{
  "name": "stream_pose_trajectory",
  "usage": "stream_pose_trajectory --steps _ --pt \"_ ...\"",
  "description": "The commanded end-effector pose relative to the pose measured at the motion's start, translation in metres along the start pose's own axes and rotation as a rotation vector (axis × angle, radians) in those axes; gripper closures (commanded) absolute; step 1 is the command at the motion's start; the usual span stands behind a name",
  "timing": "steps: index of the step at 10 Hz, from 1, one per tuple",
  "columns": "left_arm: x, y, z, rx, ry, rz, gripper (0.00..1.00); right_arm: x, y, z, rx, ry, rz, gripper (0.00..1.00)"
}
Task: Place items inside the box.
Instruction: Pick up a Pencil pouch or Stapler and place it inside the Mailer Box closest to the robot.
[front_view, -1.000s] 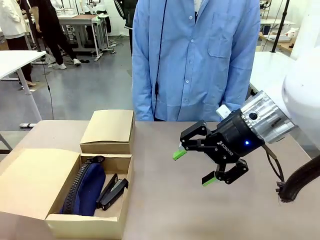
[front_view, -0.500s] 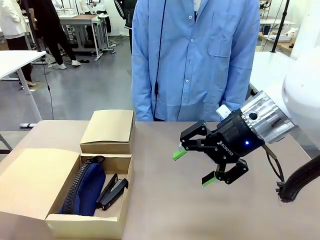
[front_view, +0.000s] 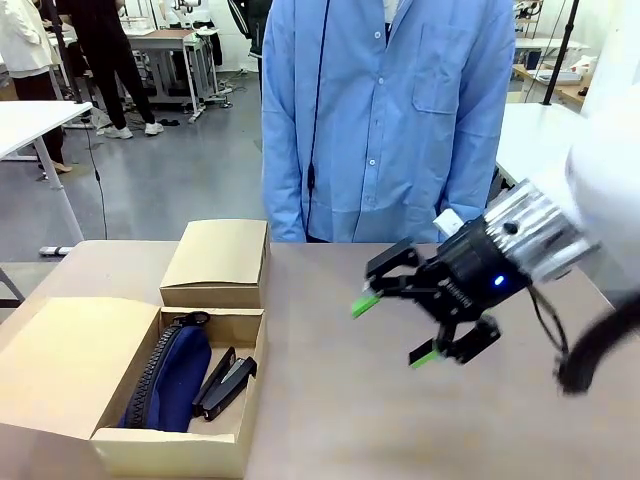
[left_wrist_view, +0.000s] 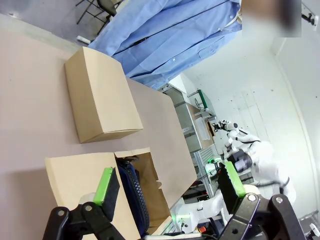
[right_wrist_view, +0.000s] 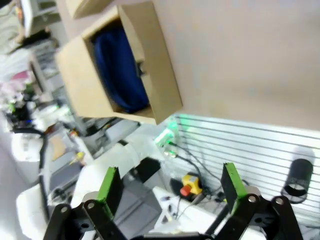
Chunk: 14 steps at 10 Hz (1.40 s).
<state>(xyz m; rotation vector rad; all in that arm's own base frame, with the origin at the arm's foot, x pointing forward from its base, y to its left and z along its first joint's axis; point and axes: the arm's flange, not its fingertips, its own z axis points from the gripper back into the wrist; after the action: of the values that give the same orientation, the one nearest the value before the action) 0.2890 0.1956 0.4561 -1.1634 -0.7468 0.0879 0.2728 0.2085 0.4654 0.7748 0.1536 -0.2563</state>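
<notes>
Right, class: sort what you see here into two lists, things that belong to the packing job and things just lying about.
Job:
open box
navy pouch inside it
stapler inside it
right claw, open, over the table

Lying about:
closed box behind the open one

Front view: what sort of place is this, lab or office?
Probably a robotics lab or workshop. Work tables and equipment benches stand on an open concrete floor behind the person, and the right arm's pincer hangs open above the table.
</notes>
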Motion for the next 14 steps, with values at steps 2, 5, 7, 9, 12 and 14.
stream_pose_trajectory --steps 2,5,7,9,12,14 --pt "0.001 0.0 -0.002 -0.02 -0.018 -0.018 0.0 0.098 -0.039 0.078 0.164 0.283 -0.024 0.0" --pt "0.001 0.0 -0.002 -0.02 -0.018 -0.018 0.0 0.077 -0.126 0.15 0.383 0.346 0.043 0.0" --pt "0.001 0.0 -0.002 -0.02 -0.018 -0.018 0.0 0.037 -0.205 0.192 0.602 0.197 0.178 0.0" --pt "0.001 0.0 -0.002 -0.02 -0.018 -0.018 0.0 -0.012 -0.232 0.184 0.582 -0.08 0.158 0.0" --pt "0.001 0.0 -0.002 -0.02 -0.018 -0.018 0.0 0.034 -0.199 0.193 0.6 0.18 0.15 0.0" --pt "0.001 0.0 -0.002 -0.02 -0.018 -0.018 0.0 0.034 -0.199 0.193 0.6 0.18 0.15 0.0"
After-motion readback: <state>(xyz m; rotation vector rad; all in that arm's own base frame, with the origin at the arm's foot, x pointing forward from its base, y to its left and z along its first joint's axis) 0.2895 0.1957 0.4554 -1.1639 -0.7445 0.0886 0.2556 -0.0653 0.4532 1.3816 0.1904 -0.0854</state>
